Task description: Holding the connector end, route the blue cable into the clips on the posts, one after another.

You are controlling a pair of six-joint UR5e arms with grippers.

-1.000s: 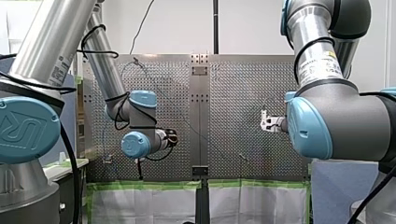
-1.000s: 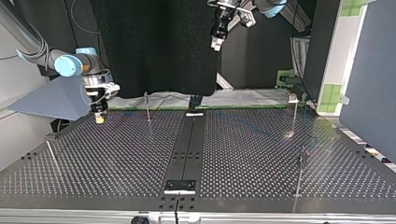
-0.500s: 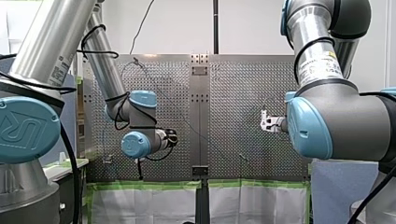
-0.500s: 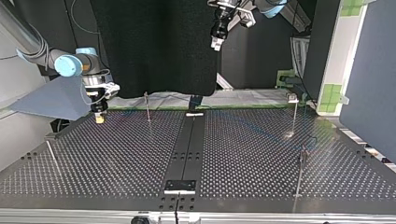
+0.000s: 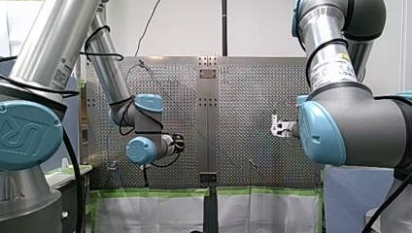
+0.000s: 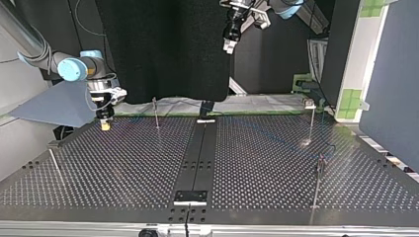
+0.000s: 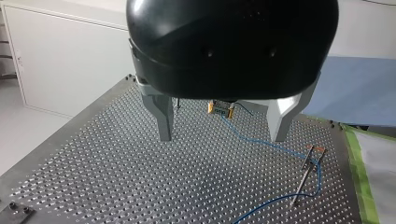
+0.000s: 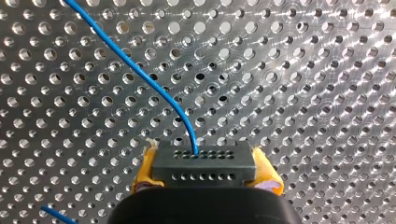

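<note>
Gripping one connector (image 8: 204, 161): my right hand (image 8: 204, 171) | my left hand (image 7: 222, 136) wide | one blue cable (image 8: 140, 77) | four posts (image 6: 155, 113)

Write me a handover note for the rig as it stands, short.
Right gripper: shut on the connector, low over the table at the top view's left.
Left gripper: open, empty, high above the table.
Blue cable: trails from the connector across the table to one post, near its clip; cannot tell if it is seated.
Done: connector gripped.
Left: route the cable into the posts' clips, one by one.
</note>
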